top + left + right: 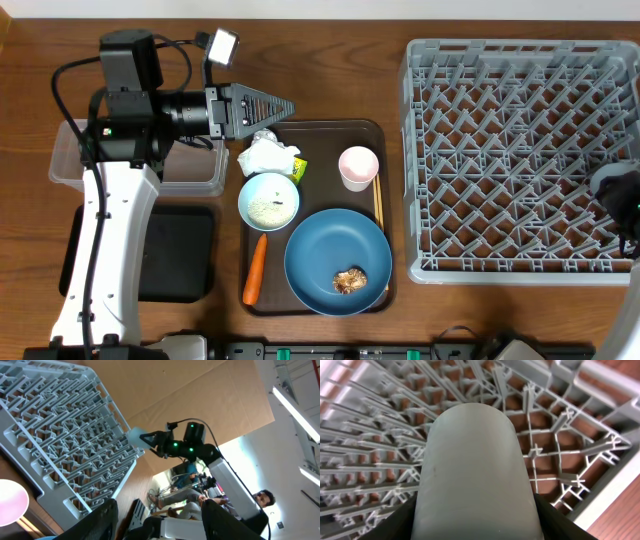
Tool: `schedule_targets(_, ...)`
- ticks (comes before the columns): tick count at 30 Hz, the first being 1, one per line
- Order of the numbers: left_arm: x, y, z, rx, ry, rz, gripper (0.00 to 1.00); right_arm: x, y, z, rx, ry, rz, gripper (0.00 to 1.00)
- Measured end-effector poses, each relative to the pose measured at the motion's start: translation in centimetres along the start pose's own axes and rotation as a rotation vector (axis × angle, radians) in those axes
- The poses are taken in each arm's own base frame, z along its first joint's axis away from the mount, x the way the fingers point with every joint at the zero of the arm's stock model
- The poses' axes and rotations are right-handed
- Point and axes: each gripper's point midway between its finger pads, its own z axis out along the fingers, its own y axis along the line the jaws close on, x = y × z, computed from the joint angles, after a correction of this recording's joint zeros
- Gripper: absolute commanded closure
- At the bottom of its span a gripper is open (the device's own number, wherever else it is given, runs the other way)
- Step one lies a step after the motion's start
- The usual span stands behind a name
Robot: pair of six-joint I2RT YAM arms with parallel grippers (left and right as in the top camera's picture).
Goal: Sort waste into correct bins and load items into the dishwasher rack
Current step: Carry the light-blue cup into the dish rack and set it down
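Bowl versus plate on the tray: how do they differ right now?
The bowl is small and white; the plate is large and blue. The bowl holds rice; the plate holds a brown scrap. Both are round and sit on the brown tray.

This looks like a robotics lab, not a kitchen. A black-and-white jointed robot arm [105, 230] trailing black cables stands at a brown wood-grain table [330, 60]. Long white strip lights [295, 410] cross the ceiling, a large plain brown board [200, 395] rises behind, and a dark-haired person [262, 497] is farther back.
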Motion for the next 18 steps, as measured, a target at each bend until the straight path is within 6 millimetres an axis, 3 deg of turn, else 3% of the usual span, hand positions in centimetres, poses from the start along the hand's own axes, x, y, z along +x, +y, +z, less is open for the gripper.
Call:
schedule_targets(7,0.0,0.0,0.0,0.000,0.000,-0.001,0.45,1.7,-1.0,2.6,0.033,0.117,0.084,0.52)
schedule_targets(12,0.0,0.0,0.0,0.000,0.000,0.000,0.45,3.1,-1.2,2.4,0.043,0.177,0.109,0.53)
schedule_targets(18,0.0,0.0,0.0,0.000,0.000,0.000,0.45,3.3,-1.6,2.3,0.050,0.187,0.123,0.55)
